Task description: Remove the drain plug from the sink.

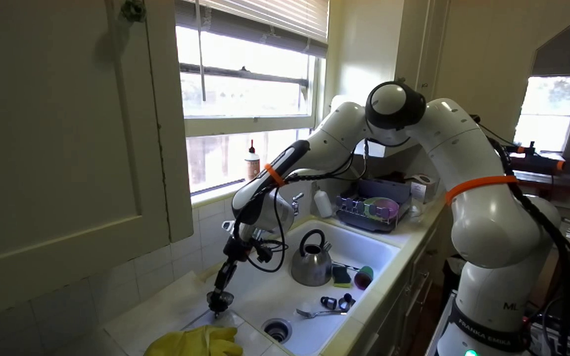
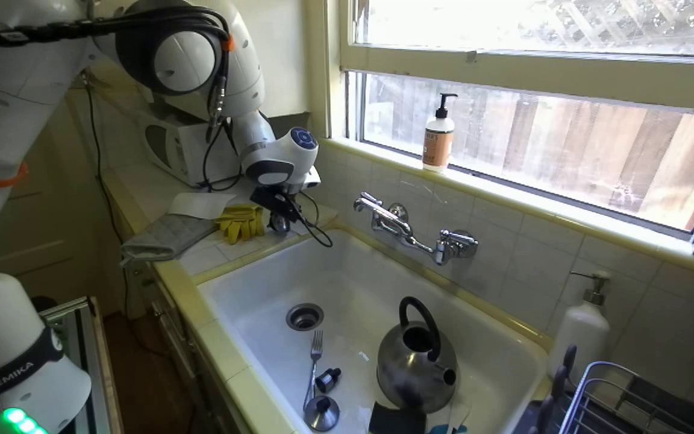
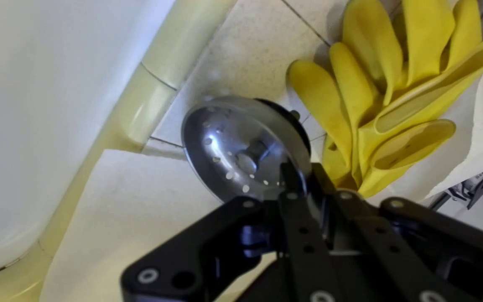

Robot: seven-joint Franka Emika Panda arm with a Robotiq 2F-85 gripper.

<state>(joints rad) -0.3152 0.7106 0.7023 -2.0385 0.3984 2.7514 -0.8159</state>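
The drain plug is a round metal strainer with small holes, a centre knob and a black underside. It shows in the wrist view (image 3: 233, 142) and in both exterior views (image 1: 219, 302) (image 2: 279, 224). My gripper (image 3: 302, 174) is shut on its rim, one finger inside and one outside, and the plug hangs tilted. In an exterior view the gripper (image 1: 223, 281) points down over the counter beside the sink (image 1: 253, 299). I cannot tell whether the plug touches the counter. The white sink (image 2: 347, 265) has its drain hole (image 2: 305, 317) open, with nothing in it.
Yellow gloves (image 3: 384, 105) lie on the counter close to the plug, by white paper (image 3: 149, 201). The sink holds a kettle (image 2: 417, 364), a fork (image 2: 315, 349) and small metal parts (image 2: 323, 413). Chrome taps (image 2: 404, 226) project from the wall. A dish rack (image 1: 369, 202) stands beyond.
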